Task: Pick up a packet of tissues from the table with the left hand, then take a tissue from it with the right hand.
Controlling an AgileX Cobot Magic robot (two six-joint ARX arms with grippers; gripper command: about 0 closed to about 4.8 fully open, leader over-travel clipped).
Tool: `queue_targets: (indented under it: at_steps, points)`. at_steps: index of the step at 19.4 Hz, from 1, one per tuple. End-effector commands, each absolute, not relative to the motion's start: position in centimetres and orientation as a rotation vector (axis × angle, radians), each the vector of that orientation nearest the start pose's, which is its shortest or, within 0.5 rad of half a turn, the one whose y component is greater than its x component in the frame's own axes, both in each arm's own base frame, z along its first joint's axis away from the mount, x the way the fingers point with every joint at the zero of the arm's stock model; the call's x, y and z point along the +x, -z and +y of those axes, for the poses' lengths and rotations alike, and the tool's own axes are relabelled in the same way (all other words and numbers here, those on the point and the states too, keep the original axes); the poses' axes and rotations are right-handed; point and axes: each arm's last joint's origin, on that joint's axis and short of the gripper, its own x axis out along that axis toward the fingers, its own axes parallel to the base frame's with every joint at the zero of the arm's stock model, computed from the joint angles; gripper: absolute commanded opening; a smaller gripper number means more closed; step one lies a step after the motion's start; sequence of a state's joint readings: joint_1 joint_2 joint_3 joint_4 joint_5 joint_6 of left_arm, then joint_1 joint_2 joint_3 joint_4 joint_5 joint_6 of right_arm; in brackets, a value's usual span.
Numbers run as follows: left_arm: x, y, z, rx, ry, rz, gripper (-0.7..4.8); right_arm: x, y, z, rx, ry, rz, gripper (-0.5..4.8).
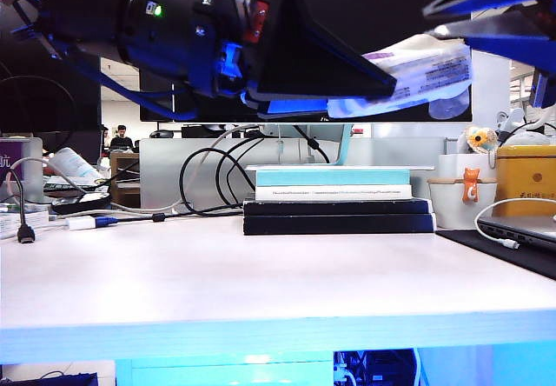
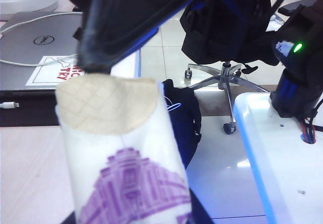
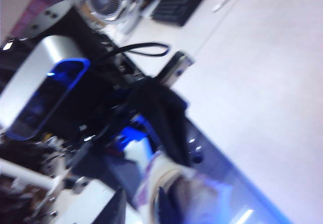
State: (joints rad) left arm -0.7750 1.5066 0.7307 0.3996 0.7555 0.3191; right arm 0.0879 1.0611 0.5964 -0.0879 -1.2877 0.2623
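Observation:
High above the table (image 1: 261, 282), my left gripper (image 1: 391, 77) is shut on the packet of tissues (image 1: 421, 73) and holds it roughly level. In the left wrist view the packet (image 2: 126, 168) is white with a purple label, and the beige tissue (image 2: 106, 103) shows at its far end. From the upper right, my right gripper (image 1: 439, 21) meets that end. Its dark tips (image 2: 93, 65) are still a little apart at the tissue's edge. The right wrist view is blurred; there the right gripper (image 3: 144, 209) has a beige edge of tissue (image 3: 159, 176) between its fingers.
A stack of books (image 1: 339, 199) lies at the table's middle back, with cables (image 1: 208, 177) to its left. A laptop (image 1: 521, 225) and a yellow container (image 1: 526, 182) stand at the right. The left wrist view also shows a grey laptop (image 2: 35, 37).

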Motion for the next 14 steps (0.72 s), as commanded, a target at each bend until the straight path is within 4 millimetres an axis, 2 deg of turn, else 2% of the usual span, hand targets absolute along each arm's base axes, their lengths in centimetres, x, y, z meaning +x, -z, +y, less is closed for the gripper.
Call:
queue_targets:
  at_steps: [1, 6, 7, 8, 10, 11, 14]
  points:
    - [20.29, -20.87, -22.68, 0.26, 1.563, 0.136, 2.09, 19.75, -23.91, 4.57, 0.564, -1.297, 0.68, 0.85]
    - [20.38, -21.35, -22.79, 0.228, 1.562, 0.103, 2.09, 19.58, -23.65, 4.56, 0.587, -1.294, 0.712, 0.84]
    - [20.38, -21.37, -22.81, 0.222, 1.562, 0.106, 2.09, 19.56, -23.67, 4.57, 0.588, -1.304, 0.711, 0.22]
    - [20.38, -21.38, -22.81, 0.221, 1.561, 0.107, 2.09, 19.56, -23.67, 4.57, 0.585, -1.304, 0.708, -0.06]
    - [20.39, -21.38, -22.81, 0.221, 1.558, 0.108, 2.03, 19.6, -23.64, 4.55, 0.561, -1.295, 0.691, -0.06]
    - [20.39, -21.39, -22.8, 0.22, 1.558, 0.108, 1.76, 19.83, -23.52, 4.49, 0.533, -1.205, 0.686, -0.06]
    - [20.4, -21.38, -22.79, 0.218, 1.557, 0.112, 1.74, 20.12, -23.4, 4.37, 0.471, -1.103, 0.66, -0.06]
